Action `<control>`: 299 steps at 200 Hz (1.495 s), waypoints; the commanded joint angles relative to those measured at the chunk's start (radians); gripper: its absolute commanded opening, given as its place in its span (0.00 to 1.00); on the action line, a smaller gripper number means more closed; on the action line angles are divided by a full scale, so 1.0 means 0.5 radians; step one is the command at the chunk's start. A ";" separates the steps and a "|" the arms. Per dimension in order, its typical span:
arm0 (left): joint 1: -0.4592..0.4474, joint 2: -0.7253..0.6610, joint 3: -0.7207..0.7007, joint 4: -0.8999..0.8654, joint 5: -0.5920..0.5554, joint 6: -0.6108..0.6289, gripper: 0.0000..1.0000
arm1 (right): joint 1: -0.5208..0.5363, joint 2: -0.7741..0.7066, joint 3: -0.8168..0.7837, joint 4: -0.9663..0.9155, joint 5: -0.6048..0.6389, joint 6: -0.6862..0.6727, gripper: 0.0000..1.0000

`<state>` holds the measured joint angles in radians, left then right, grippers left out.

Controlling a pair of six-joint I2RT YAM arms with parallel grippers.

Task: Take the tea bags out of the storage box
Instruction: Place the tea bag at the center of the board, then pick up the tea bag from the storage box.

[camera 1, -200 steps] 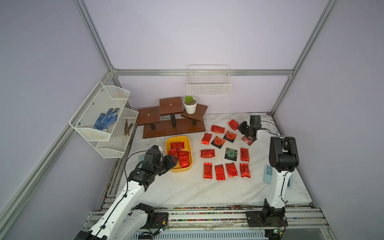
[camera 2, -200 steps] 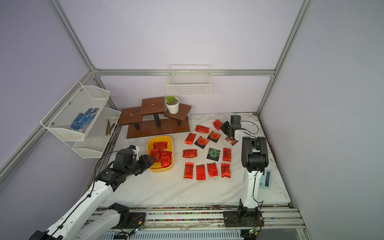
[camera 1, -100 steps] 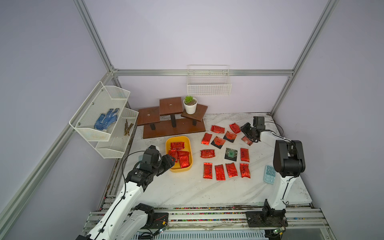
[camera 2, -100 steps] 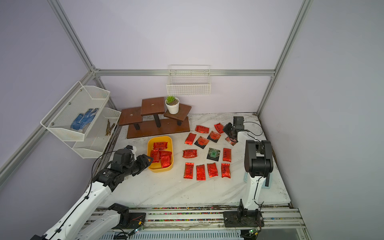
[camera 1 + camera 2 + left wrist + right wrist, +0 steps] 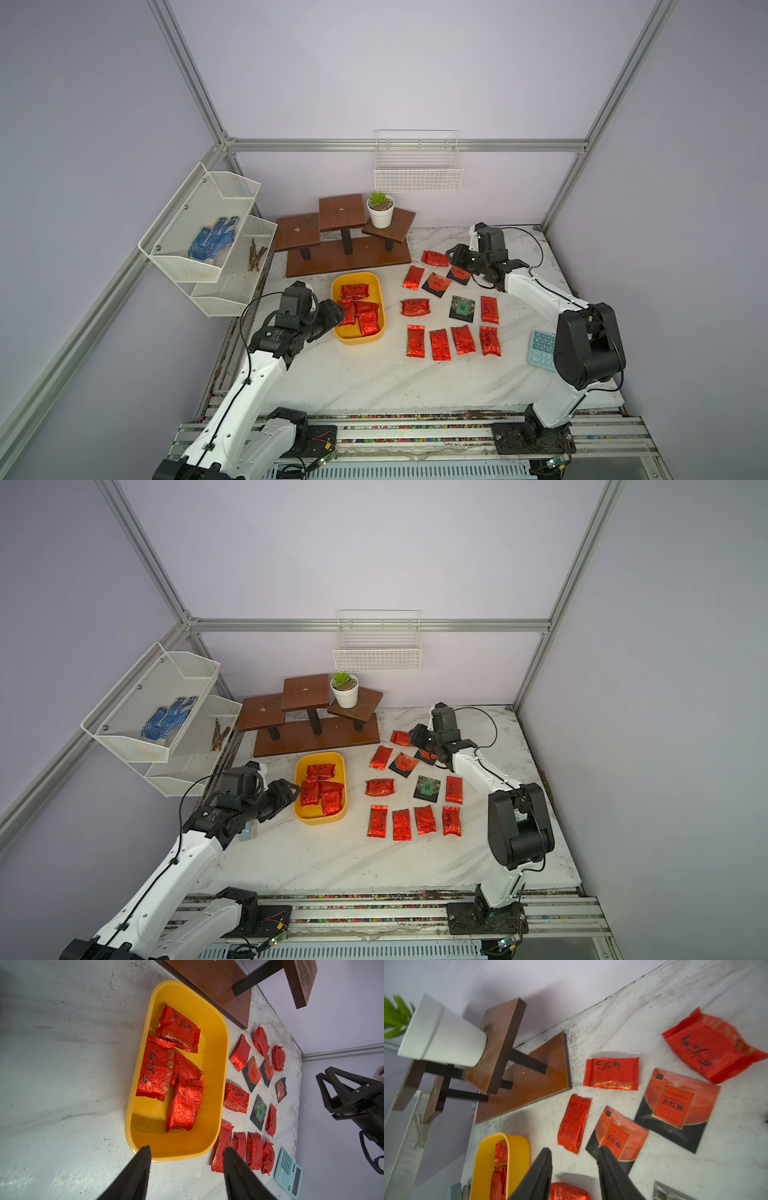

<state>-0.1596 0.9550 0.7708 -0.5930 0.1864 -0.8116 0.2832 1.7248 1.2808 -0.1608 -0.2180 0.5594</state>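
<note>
L tool (image 5: 186,1148): jaws held apart, nothing gripped, at end rim of storage box (image 5: 176,993). Four tea bags (image 5: 184,1105) inside are counted in L wrist view and both top views. R tool (image 5: 574,1148): part-open, empty, over laid-out sachets (image 5: 415,340) on marble bench (image 5: 374,382). Calculator (image 5: 540,349) is half hidden by R arm (image 5: 582,353).

The right gripper (image 5: 573,1150) has pulled away from the far-right packets and shifted toward the wooden stand (image 5: 345,257). Its jaws, shut a second ago, now stand apart with nothing between them. The right arm (image 5: 536,291) has swung its elbow outward and toward the front edge, so it now covers one side of the calculator (image 5: 539,347). The left gripper (image 5: 187,1148) has crept slightly rearward beside the storage box (image 5: 358,340).
</note>
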 commanded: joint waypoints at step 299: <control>0.408 -0.170 -0.333 0.112 0.252 0.133 0.59 | 1.381 1.173 1.460 -1.312 0.838 -0.319 0.64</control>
<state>0.0383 0.8959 0.6067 -0.5404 0.2955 -0.7719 0.9646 2.2829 1.9804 -0.7895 0.1768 0.3740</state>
